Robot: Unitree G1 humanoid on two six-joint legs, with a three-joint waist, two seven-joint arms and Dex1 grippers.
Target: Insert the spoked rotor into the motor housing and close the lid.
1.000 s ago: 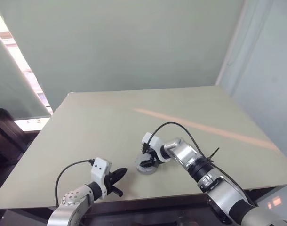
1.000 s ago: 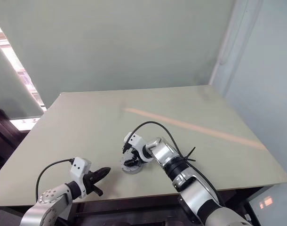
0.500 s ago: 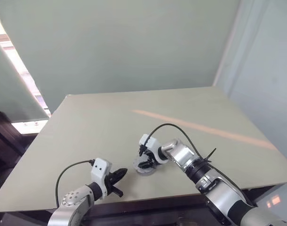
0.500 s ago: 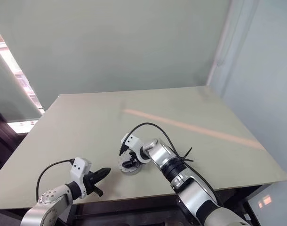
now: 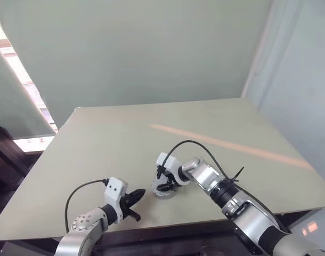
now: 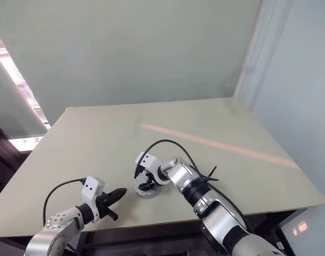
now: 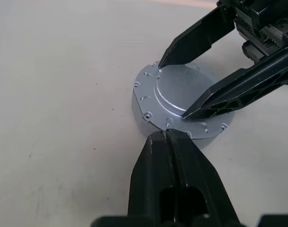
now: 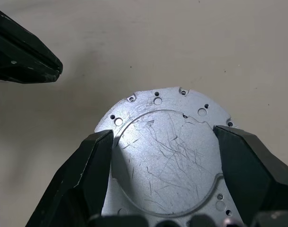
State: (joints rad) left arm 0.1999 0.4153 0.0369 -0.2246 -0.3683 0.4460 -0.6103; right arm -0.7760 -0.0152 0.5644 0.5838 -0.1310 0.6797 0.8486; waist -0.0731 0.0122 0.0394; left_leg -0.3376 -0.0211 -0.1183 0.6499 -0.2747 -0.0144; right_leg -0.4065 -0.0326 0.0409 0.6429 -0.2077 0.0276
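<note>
Standing right by the bench [image 5: 98, 138], here's what I see: the motor housing [image 7: 182, 106] sits flat on the near-middle part of the surface, with the lid [image 8: 170, 156] already on top of it. It's a dull silver round piece, raised circle in the middle, little screw holes around the rim, plenty of scratches on the face.

The right hand [image 5: 163, 180] reaches in from the right side and points steeply down over it. Its two black fingers [image 7: 200, 35] are spread wide, one on either side of the lid's raised centre, tips touching or just about touching the top face. Can't honestly tell if they're actually squeezing anything.

The left hand [image 5: 135, 196] hovers low over the near edge of the bench, just to the left of the housing. Its fingers are pressed together into one black point, holding nothing, aimed at the side of the housing and stopping just short of it.

A black cable [image 5: 197, 144] loops up off the right wrist.
</note>
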